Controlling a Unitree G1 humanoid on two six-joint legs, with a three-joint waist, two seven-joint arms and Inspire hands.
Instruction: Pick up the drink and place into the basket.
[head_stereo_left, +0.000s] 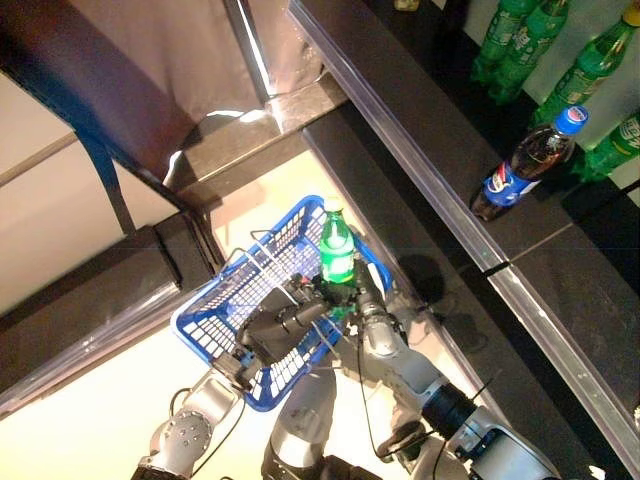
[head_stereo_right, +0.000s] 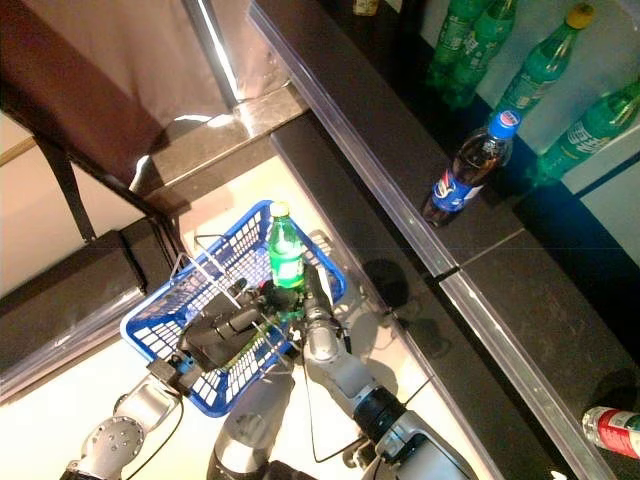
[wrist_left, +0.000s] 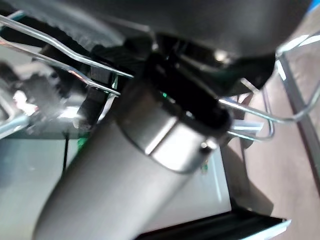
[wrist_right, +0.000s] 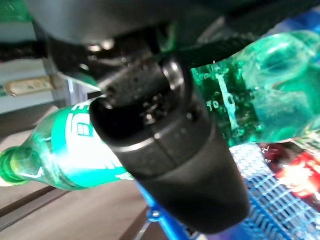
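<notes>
The blue basket (head_stereo_left: 215, 322) hangs raised in front of me. My left hand (head_stereo_left: 283, 328) is shut on its thin wire handles (wrist_left: 75, 59) above the basket's middle. My right hand (head_stereo_left: 352, 297) is shut on a green drink bottle (head_stereo_left: 337, 250) with a yellow cap. It holds the bottle upright at the basket's far right side, with the lower part down inside the rim. In the right wrist view my thumb (wrist_right: 165, 150) is curled against the green bottle (wrist_right: 75, 150), and the blue mesh (wrist_right: 280, 210) lies just below.
A dark shelf with a shiny edge (head_stereo_left: 440, 200) runs along the right. On it stand green bottles (head_stereo_left: 520, 45) and a cola bottle with a blue cap (head_stereo_left: 525, 165). A red can (head_stereo_right: 612, 430) lies lower right. A red item (wrist_right: 295, 175) lies in the basket.
</notes>
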